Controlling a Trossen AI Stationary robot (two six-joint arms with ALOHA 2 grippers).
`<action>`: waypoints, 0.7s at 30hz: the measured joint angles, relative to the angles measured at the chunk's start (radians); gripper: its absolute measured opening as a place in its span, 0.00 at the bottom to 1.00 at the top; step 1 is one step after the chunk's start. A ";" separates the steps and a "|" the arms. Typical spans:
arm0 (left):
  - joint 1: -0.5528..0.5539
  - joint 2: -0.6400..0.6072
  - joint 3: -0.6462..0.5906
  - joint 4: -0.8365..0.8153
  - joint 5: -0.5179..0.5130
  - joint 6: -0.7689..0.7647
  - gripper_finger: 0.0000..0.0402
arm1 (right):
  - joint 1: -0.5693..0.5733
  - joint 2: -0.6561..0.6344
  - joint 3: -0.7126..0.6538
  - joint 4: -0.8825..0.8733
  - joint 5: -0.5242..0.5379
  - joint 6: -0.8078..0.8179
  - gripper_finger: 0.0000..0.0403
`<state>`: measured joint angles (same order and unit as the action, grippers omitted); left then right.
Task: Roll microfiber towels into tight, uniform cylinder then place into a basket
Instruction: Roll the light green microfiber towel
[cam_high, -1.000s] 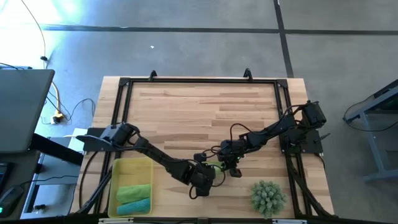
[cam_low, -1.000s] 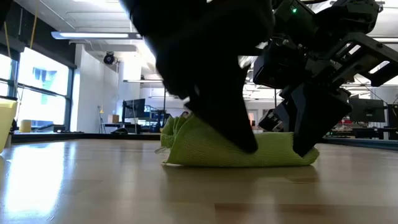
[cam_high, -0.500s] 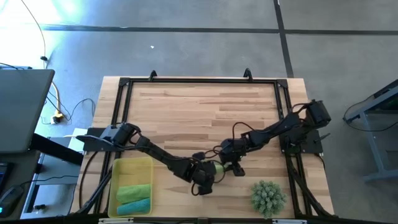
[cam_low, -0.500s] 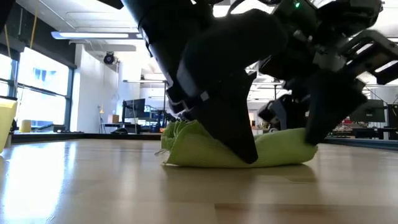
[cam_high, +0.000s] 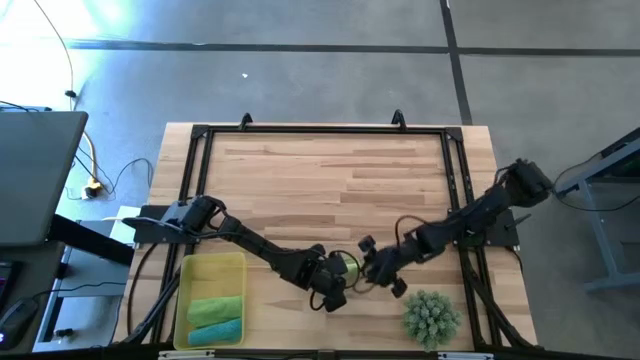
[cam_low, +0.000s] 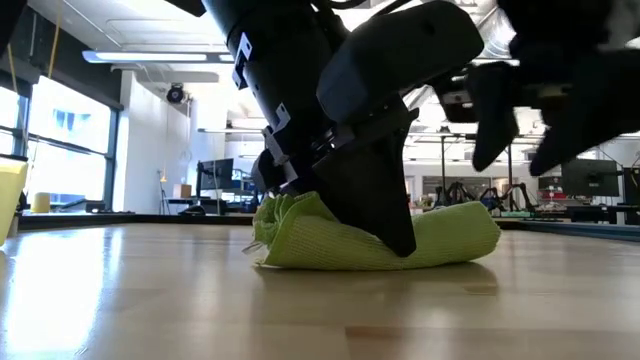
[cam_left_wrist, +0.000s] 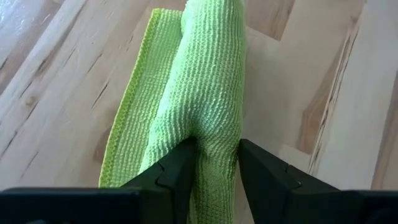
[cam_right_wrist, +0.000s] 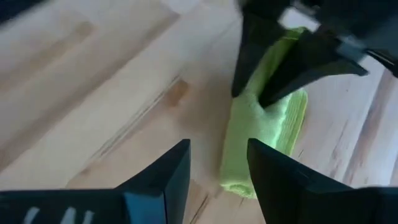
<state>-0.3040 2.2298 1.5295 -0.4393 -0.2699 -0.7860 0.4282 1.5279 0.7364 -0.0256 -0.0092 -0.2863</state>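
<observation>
A lime green microfiber towel (cam_low: 450, 232), rolled into a thick bundle, lies on the wooden table near its front edge (cam_high: 348, 265). My left gripper (cam_left_wrist: 214, 171) is shut on the roll. My right gripper (cam_right_wrist: 217, 174) hangs open above and to the right of the towel's right end, with nothing between its fingers (cam_low: 525, 120). The yellow basket (cam_high: 200, 262) sits at the near left. In it lie a rolled green towel (cam_high: 215, 308) and a rolled teal towel (cam_high: 220, 331). My left gripper pinches the rolled towel between its two fingers (cam_left_wrist: 176, 169), about midway along the roll (cam_low: 375, 235). The fingers slant down from above and lie across the roll. The roll rests on the table, and a flat flap of it (cam_left_wrist: 134, 112) lies spread beside it.
A spiky green ball-shaped plant (cam_high: 432, 315) stands at the near right, close to my right gripper. A black frame (cam_high: 320, 132) runs round the table. Bare wood (cam_high: 320, 180) stretches across the table's middle and far half.
My right gripper has let go of the towel's right end, opened, and risen clear. My left gripper has rolled about its own line while staying shut on the roll. The towel stays on the table, its right end now free.
</observation>
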 joint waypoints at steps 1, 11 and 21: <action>0.002 0.000 0.000 0.000 0.003 0.000 0.29 | 0.023 0.011 0.000 0.007 0.039 -0.010 0.37; 0.003 -0.001 -0.002 0.008 0.000 -0.023 0.29 | 0.063 0.144 0.001 0.069 0.245 -0.007 0.37; -0.004 -0.021 0.016 -0.009 -0.026 -0.001 0.29 | 0.008 0.193 0.002 0.074 0.232 0.024 0.37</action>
<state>-0.3081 2.2089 1.5453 -0.4483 -0.2958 -0.7867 0.4361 1.7206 0.7387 0.0483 0.2233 -0.2625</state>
